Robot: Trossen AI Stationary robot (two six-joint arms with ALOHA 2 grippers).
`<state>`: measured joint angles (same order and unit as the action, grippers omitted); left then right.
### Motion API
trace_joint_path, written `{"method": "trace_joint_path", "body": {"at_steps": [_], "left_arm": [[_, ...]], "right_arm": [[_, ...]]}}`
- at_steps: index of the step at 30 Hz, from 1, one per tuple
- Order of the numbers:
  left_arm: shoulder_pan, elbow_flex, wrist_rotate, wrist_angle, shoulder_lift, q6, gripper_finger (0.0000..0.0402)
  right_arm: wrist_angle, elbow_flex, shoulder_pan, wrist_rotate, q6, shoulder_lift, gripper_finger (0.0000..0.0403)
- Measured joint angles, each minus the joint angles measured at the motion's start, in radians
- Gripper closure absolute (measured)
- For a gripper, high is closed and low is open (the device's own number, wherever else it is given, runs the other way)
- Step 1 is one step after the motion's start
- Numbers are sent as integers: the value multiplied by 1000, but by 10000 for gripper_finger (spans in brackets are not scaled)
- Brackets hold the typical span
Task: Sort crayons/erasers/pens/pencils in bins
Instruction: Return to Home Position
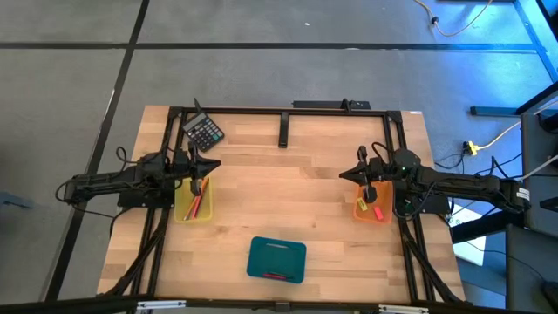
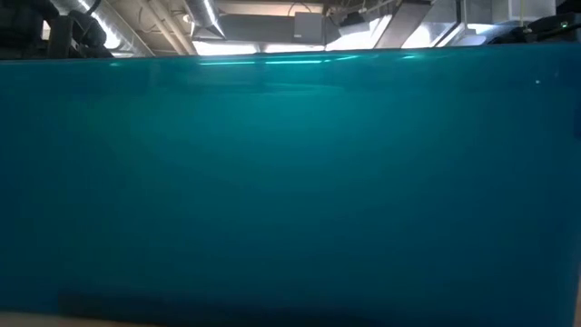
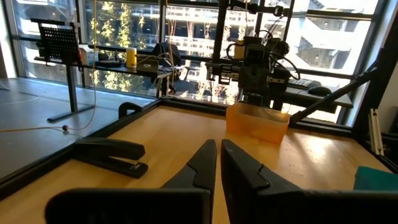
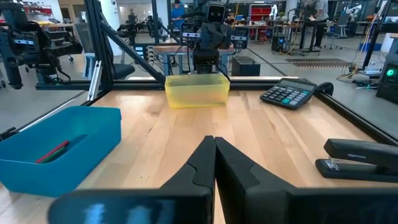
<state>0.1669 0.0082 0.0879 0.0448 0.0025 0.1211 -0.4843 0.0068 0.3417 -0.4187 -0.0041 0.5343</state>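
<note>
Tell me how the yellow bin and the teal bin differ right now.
The yellow bin is narrow and translucent; the teal bin is wider, flatter and opaque. The yellow bin sits at the table's left side under the left gripper; the teal bin sits alone at the near middle edge. The yellow bin holds several reddish and orange sticks; the teal bin shows a reddish stick and a darker one. Both are open rectangular trays on the wooden table.

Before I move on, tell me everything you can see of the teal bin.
The teal bin is a wide, shallow rectangular tray with rounded corners, apparently plastic, opaque. It sits flat and upright on the wooden table near its front edge, roughly midway between the two arms, apart from the yellow bin and orange bin. Inside lie a thin reddish stick along one long wall and a darker one near the other. No gripper touches it. It fills the low view.
</note>
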Motion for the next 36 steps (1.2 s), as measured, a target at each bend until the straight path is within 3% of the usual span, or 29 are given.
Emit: {"method": "trace_joint_path", "body": {"at_steps": [13, 36], "left_arm": [[0, 0, 0, 0, 0, 0, 401], [0, 0, 0, 0, 0, 0, 383]], "right_arm": [[-1, 0, 0, 0, -1, 0, 391], [-1, 0, 0, 0, -2, 0, 391]]}}
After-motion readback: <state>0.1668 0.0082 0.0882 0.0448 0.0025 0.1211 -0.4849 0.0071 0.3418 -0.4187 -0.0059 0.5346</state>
